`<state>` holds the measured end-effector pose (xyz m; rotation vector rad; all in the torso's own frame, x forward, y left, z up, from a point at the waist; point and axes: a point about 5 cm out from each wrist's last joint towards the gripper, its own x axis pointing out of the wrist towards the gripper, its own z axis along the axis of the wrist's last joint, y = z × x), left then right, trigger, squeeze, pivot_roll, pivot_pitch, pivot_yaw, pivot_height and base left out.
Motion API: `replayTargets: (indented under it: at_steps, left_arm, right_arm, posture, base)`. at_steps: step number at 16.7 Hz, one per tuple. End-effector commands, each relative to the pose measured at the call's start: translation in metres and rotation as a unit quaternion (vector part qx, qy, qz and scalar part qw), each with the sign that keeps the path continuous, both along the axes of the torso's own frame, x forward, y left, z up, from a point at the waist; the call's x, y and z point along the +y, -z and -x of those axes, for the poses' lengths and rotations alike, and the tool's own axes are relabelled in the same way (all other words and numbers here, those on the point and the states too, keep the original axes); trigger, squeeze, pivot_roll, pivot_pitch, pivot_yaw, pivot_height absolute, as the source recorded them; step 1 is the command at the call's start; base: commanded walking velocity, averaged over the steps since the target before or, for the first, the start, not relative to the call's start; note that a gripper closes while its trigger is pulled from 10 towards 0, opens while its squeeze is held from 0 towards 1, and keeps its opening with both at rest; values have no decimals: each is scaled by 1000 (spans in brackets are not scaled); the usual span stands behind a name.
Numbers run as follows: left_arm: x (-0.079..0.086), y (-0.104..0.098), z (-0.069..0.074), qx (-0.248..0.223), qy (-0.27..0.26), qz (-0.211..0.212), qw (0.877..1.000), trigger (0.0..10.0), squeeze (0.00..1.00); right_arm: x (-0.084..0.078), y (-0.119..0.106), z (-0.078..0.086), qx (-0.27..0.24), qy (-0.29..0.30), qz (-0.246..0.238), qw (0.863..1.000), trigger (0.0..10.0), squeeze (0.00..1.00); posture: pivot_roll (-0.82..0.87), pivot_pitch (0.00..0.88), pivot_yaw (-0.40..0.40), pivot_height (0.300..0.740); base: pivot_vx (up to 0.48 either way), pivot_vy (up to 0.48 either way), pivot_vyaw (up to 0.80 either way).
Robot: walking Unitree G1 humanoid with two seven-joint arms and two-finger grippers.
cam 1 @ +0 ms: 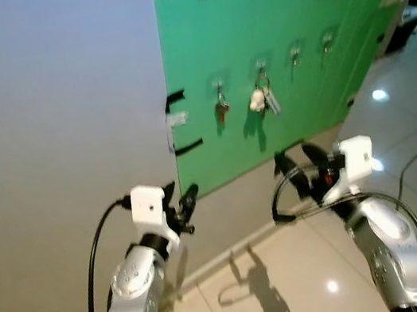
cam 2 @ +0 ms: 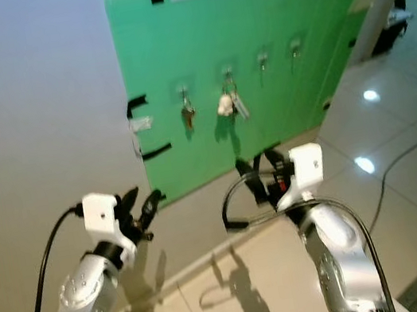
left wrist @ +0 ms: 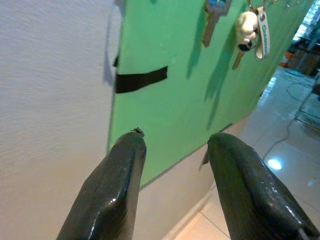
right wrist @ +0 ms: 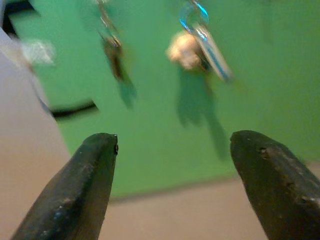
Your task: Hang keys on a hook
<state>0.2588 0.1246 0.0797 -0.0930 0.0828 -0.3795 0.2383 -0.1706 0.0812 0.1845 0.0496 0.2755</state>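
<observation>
Both hands are empty. The right hand [cam 1: 300,162] is raised toward the lower edge of the board with its two black fingers spread wide and nothing between them; the left hand [cam 1: 182,203] is up near the board's lower left corner, fingers parted a little less, also holding nothing.

The wall [cam 1: 43,136] is the biggest thing here, pale, matte and faintly grainy. Below it runs a glossy tiled floor [cam 1: 309,267] that throws back the ceiling lights. Fixed to the wall with black tape is a flat green board [cam 1: 196,37], smooth and rectangular, with a row of four small metal hooks across it.

The keys [cam 1: 263,99] already hang from the second hook from the left: a ring with a slim silvery key, a strap tag and a small rounded white charm. A single dark key [cam 1: 222,111] hangs on the hook to their left. The two hooks to the right look bare.

So the job seems done, to my eye; all that remains is for the arms to draw clear.
</observation>
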Motion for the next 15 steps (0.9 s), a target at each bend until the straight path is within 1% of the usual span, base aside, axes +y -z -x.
replayTargets:
  at_steps: [1, 2, 3, 4, 5, 6, 7, 8, 9, 10, 11, 13, 15]
  left_arm:
    - [7, -4, 3, -9, -14, -11, 1000, 10000, 0]
    - [7, -4, 3, -9, -14, -11, 1000, 10000, 0]
    - [12, -1, 9, -4, -20, -9, 1000, 10000, 0]
    - [16, 1, 13, 0, -23, -7, 1000, 10000, 0]
    - [16, 1, 13, 0, -23, -7, 1000, 10000, 0]
    - [20, 3, 16, 1, -32, -14, 999, 10000, 0]
    - [20, 3, 16, 1, -32, -14, 999, 10000, 0]
    - [23, 5, 16, 3, -40, -21, 999, 10000, 0]
    - [24, 5, 13, 2, -41, -14, 999, 10000, 0]
    - [24, 5, 13, 2, -41, -14, 999, 10000, 0]
    - [22, 4, 9, -3, -40, -17, 999, 10000, 0]
    - [17, 2, 1, -8, -31, 5, 999, 10000, 0]
    - [13, 1, -2, -11, -19, 14, 1000, 10000, 0]
  right_arm:
    - [-18, 12, 13, 15, 85, 27, 996, 10000, 1000]
    - [-18, 12, 13, 15, 85, 27, 996, 10000, 1000]
    - [-34, 27, 23, 56, 172, 27, 983, 10000, 1000]
    - [-43, 36, 31, 88, 228, 26, 969, 10000, 1000]
    - [-43, 36, 31, 88, 228, 26, 969, 10000, 1000]
    - [-49, 41, 37, 106, 256, 31, 960, 10000, 1000]
    - [-49, 41, 37, 106, 256, 31, 960, 10000, 1000]
    - [-50, 39, 38, 105, 258, 44, 959, 10000, 0]
    - [-47, 35, 34, 98, 242, 64, 963, 10000, 0]
    - [-47, 35, 34, 98, 242, 64, 963, 10000, 0]
    - [-43, 32, 29, 88, 226, 77, 967, 10000, 0]
    - [-34, 24, 16, 62, 200, 98, 973, 10000, 0]
    - [-30, 20, 7, 49, 186, 99, 976, 10000, 0]
  posture:
    - [-27, 0, -30, 740]
    - [-27, 0, -30, 740]
    - [-24, 0, -16, 740]
    - [-24, 0, -16, 740]
    - [-24, 0, -16, 740]
    - [-19, 0, -10, 740]
    - [-19, 0, -10, 740]
    - [-24, 0, -6, 740]
    - [-28, 0, -4, 740]
    - [-28, 0, -4, 740]
    - [-33, 0, 1, 740]
    - [-42, 0, 4, 740]
    - [-47, 0, 9, 740]
  base:
    - [0, 0, 0]
    - [0, 0, 0]
    - [0, 0, 0]
    - [0, 0, 0]
    - [0, 0, 0]
    - [0, 0, 0]
    - [0, 0, 0]
    - [0, 0, 0]
    - [0, 0, 0]
    - [0, 0, 0]
    - [0, -461, 0]
    - [0, -458, 0]
    - [0, -454, 0]
